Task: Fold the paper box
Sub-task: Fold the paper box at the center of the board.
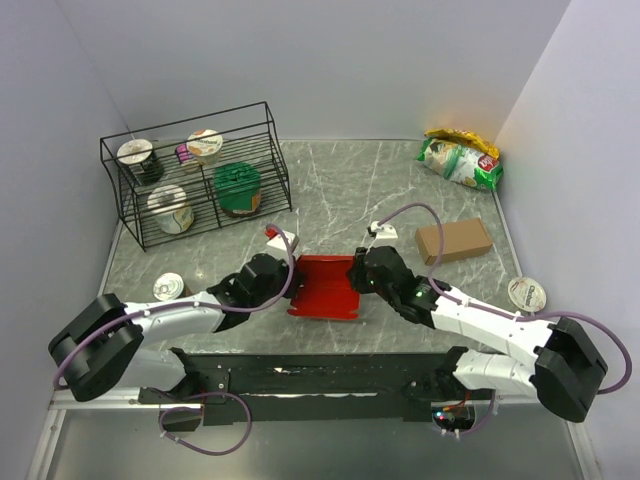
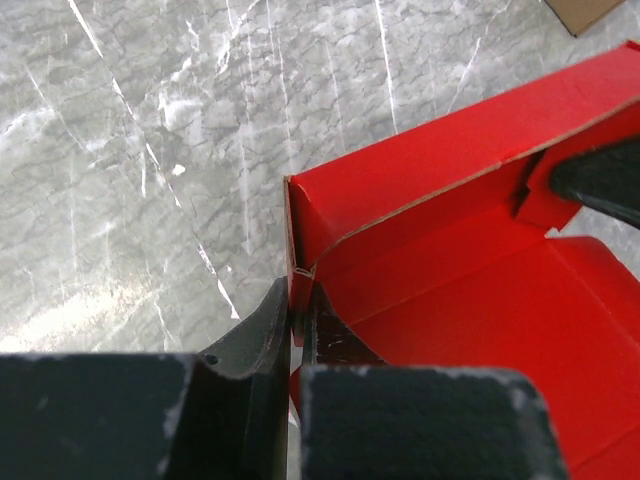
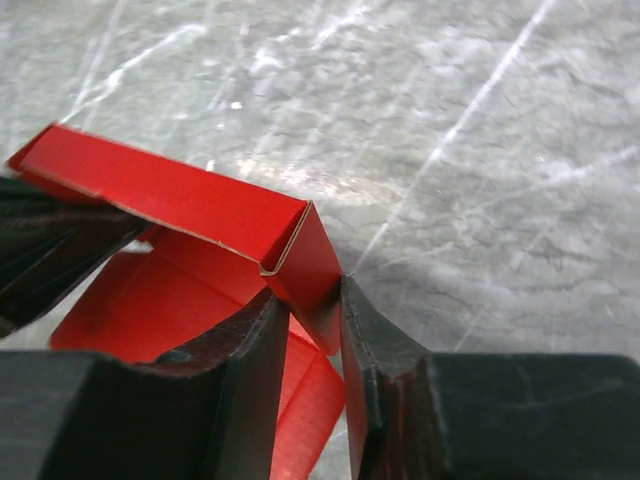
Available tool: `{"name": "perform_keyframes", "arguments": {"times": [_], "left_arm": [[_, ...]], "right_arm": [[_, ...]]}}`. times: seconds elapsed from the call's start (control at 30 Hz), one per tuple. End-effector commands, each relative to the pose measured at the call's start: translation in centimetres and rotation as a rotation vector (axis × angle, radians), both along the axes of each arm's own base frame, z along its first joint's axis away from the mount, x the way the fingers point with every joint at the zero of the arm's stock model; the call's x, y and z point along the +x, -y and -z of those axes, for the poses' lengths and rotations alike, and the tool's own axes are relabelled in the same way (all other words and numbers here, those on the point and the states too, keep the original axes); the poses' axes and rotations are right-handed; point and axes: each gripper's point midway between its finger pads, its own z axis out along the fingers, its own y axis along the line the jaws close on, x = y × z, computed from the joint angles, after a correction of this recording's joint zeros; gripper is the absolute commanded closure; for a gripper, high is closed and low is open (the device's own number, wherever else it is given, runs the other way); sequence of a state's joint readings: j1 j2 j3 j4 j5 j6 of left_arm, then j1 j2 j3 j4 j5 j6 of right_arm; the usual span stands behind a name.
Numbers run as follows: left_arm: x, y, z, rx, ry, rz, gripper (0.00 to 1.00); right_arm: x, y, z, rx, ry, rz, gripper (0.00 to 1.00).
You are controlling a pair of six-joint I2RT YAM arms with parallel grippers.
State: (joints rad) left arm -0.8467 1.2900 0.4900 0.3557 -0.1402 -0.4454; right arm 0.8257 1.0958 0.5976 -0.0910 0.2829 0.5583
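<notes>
The paper box is bright red card and lies half-formed on the marble table between the two arms, with its side walls raised. My left gripper is shut on the box's left wall. In the left wrist view the gripper pinches that wall at its corner, and the red box opens out to the right. My right gripper is closing on the right wall. In the right wrist view the gripper has that wall's folded corner of the red box between its fingers.
A black wire rack with cups and cans stands at the back left. A can stands near the left arm. A brown cardboard box, snack bags and a round lid lie on the right.
</notes>
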Motion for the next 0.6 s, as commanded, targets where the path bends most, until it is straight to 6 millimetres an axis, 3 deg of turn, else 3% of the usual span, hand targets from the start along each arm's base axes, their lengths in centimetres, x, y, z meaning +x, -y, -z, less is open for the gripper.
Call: {"name": "perform_keyframes", "arguments": {"times": [0.0, 0.4, 0.57], "left_arm": [[0.5, 0.7, -3.4, -0.055, 0.088, -0.022, 0.99], [0.7, 0.3, -3.5, 0.023, 0.090, -0.131, 0.99], [0.4, 0.6, -3.7, 0.004, 0.090, -0.122, 0.99]], "right_arm": [[1.3, 3.1, 0.6, -0.103, -0.003, 0.183, 0.69], [1.8, 5.9, 2.6, -0.239, -0.030, 0.363, 0.74], [2.1, 5.2, 3.2, -0.217, -0.018, 0.343, 0.76]]}}
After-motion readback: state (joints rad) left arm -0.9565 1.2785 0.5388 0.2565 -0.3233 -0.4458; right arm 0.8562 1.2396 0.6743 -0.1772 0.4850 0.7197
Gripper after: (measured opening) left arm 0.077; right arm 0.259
